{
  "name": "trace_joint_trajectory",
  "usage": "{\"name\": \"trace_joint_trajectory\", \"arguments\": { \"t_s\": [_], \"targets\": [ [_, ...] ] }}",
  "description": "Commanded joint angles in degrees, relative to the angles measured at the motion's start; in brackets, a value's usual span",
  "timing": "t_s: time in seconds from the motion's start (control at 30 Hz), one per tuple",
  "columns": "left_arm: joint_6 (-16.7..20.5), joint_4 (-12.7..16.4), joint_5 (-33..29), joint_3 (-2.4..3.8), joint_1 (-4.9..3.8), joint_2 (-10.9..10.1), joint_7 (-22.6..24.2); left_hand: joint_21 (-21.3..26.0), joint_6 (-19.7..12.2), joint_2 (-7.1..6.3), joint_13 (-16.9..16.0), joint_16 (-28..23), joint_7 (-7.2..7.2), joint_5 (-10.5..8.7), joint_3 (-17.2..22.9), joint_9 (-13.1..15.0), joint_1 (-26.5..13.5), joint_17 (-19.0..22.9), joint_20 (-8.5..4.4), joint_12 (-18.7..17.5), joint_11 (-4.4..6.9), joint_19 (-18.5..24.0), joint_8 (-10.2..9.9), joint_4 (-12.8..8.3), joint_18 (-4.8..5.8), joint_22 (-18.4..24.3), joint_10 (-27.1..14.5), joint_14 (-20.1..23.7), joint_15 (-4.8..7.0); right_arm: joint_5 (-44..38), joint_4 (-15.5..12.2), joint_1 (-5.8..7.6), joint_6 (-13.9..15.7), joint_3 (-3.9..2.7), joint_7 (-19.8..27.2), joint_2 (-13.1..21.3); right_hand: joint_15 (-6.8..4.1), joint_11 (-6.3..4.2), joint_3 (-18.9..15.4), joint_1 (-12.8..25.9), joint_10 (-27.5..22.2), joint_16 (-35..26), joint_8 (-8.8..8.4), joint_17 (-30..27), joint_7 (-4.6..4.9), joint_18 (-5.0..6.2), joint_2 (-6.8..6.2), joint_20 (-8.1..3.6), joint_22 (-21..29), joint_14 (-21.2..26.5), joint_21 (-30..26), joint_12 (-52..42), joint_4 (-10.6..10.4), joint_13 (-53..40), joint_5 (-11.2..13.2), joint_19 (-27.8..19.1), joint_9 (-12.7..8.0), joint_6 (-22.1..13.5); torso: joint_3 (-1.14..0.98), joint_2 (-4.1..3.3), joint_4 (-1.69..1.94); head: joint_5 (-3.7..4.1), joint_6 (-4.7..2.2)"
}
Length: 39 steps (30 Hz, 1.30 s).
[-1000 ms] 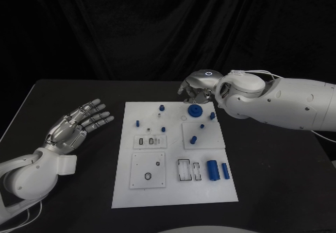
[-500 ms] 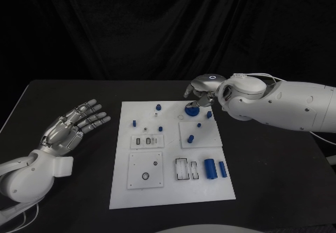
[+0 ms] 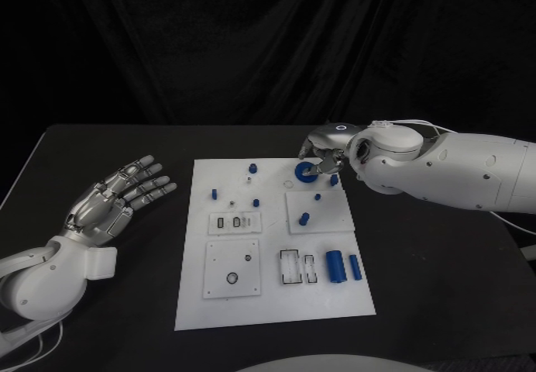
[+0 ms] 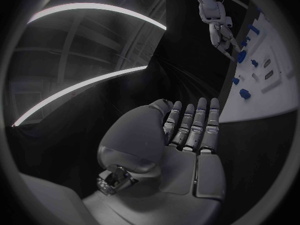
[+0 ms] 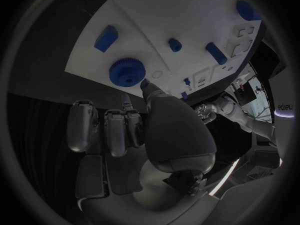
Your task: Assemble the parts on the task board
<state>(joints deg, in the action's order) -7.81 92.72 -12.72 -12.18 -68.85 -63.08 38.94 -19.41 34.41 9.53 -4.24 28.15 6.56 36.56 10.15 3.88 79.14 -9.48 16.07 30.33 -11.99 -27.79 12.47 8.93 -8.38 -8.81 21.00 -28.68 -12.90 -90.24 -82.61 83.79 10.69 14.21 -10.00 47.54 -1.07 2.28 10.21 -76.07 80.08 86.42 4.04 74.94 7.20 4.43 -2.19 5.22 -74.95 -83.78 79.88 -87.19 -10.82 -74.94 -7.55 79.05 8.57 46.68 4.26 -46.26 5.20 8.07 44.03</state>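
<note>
The white task board (image 3: 273, 302) lies mid-table with small blue parts on it. My right hand (image 3: 324, 149) reaches over its far right corner, and the thumb and a fingertip are at the rim of the blue gear (image 3: 304, 172) while the other fingers curl in. In the right wrist view the gear (image 5: 127, 71) sits at the board's (image 5: 187, 20) edge, just ahead of my thumb tip. My left hand (image 3: 118, 198) hovers left of the board, fingers part open and empty. The left wrist view shows that hand (image 4: 187, 135) and, far off, the gear (image 4: 240, 56).
Blue pegs stand on the board's far half (image 3: 252, 167) (image 3: 215, 194) (image 3: 334, 180) (image 3: 305, 221). Two blue cylinders (image 3: 334, 267) (image 3: 355, 267) lie at its near right beside slotted plates (image 3: 297, 270). Bare black table surrounds the board.
My right hand has come toward the board's corner until its fingertips reached the gear. The left hand has stayed still. The camera has shifted a little.
</note>
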Motion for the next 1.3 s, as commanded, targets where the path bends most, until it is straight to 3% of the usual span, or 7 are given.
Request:
{"name": "trace_joint_trajectory", "arguments": {
  "t_s": [0.03, 0.23, 0.37, 0.77, 1.27, 1.3],
  "targets": [
    [-1.0, 0.1, -0.3, 0.04, -0.08, 0.1, 2.0, -0.2, 0.1, 0.13, 0.1, 0.3, 0.3, 0.14, 0.4, 0.1, 0.3, 0.1, 0.14, 0.2, -0.33, 0.2, 0.2, 0.0, 1.19, -0.1, 0.1, 0.1, -0.33, 0.0, -0.1, -0.33, -0.8, -0.02, -1.6, 0.4, 0.15, 0.13, 0.0, -0.2, -0.8, -0.1, -0.08, 7.3, 0.1, -0.59, 0.22, 0.16, -2.1, -2.1, -0.2, 0.1, 0.4, -6.5, -0.4, -0.1, -0.1, -0.4, 0.05, 0.02, 0.01, -0.07, 0.04],
    [-1.1, -0.1, -0.3, 0.04, -0.08, 0.1, 1.8, -0.2, 0.0, 0.17, 0.1, 0.4, 0.36, 0.13, 0.6, 0.0, 0.3, 0.1, 0.14, 0.2, -0.36, 0.3, 0.1, 0.0, 1.24, -0.1, 0.2, 0.2, -0.37, 0.0, -0.4, -0.51, -0.5, -0.02, -1.6, 1.0, 0.16, 0.14, 0.0, -0.3, -1.0, -0.2, -0.09, 7.0, 0.12, -0.54, 0.22, 0.17, -1.9, -1.9, -0.4, 0.1, 0.4, -6.3, -0.4, -0.3, -0.1, -0.4, 0.04, 0.01, -0.06, -0.06, 0.15],
    [-1.2, -0.4, -0.3, 0.04, -0.08, 0.3, 1.6, -0.2, 0.0, 0.17, 0.1, 0.4, 0.38, 0.12, 0.6, 0.0, 0.2, 0.1, 0.14, 0.2, -0.37, 0.3, 0.1, 0.0, 1.25, -0.1, 0.2, 0.2, -0.38, 0.0, -0.1, -0.6, -0.7, -0.02, -1.8, 1.1, 0.23, 0.22, 0.0, -0.3, -0.2, 1.2, -0.11, 10.0, 0.24, -0.94, 0.21, 0.23, -3.4, -3.5, 0.8, -0.1, 0.5, -7.0, -0.5, 0.9, -0.3, -0.5, 0.02, 0.05, -0.06, 0.03, 0.21],
    [-1.6, -0.9, -0.3, 0.04, -0.07, 0.7, 1.2, -0.2, -0.1, 0.15, 0.1, 0.4, 0.42, 0.1, 0.7, 0.0, 0.2, 0.1, 0.14, 0.2, -0.39, 0.3, 0.1, 0.0, 1.28, -0.1, 0.2, 0.2, -0.41, 0.0, 0.6, -1.22, -1.2, -0.02, -1.7, 0.8, 0.32, 0.27, 0.0, -0.4, -1.0, 0.8, 0.08, 9.2, 0.2, -0.75, 0.35, 0.33, -2.9, -3.0, 0.3, 0.2, 0.7, -6.4, -0.8, 0.2, -0.4, -0.3, 0.05, 0.05, -0.06, -0.02, 0.35],
    [-2.0, -1.4, -0.3, 0.05, -0.06, 1.0, 0.9, -0.3, -0.1, 0.16, 0.1, 0.5, 0.47, 0.06, 0.8, 0.0, 0.2, 0.1, 0.14, 0.2, -0.41, 0.3, 0.1, 0.0, 1.31, -0.1, 0.1, 0.2, -0.45, 0.0, 1.8, -2.45, 0.0, -0.02, -0.1, -0.3, 0.13, -0.09, 1.0, -0.8, -1.3, 0.4, 1.45, 9.0, -0.3, -0.61, 0.64, 0.28, -3.2, -2.6, 0.0, 0.5, 1.2, -6.3, -6.1, -0.4, 0.3, 2.9, 0.04, 0.08, -0.02, 0.07, 0.49],
    [-2.1, -1.4, -0.3, 0.05, -0.05, 1.0, 0.9, -0.3, -0.1, 0.16, 0.1, 0.5, 0.47, 0.06, 0.8, 0.0, 0.2, 0.1, 0.14, 0.2, -0.41, 0.3, 0.1, 0.0, 1.31, -0.1, 0.1, 0.2, -0.45, 0.0, 1.8, -2.51, 0.1, -0.02, 0.0, -0.4, 0.0, -0.24, 1.3, -0.5, -1.4, 0.2, 1.91, 8.7, -0.48, -0.55, 0.73, 0.16, -3.1, -2.4, -0.1, 0.5, 1.1, -6.3, -7.7, -0.6, 0.6, 3.8, 0.04, 0.08, -0.02, 0.07, 0.49]
  ]
}}
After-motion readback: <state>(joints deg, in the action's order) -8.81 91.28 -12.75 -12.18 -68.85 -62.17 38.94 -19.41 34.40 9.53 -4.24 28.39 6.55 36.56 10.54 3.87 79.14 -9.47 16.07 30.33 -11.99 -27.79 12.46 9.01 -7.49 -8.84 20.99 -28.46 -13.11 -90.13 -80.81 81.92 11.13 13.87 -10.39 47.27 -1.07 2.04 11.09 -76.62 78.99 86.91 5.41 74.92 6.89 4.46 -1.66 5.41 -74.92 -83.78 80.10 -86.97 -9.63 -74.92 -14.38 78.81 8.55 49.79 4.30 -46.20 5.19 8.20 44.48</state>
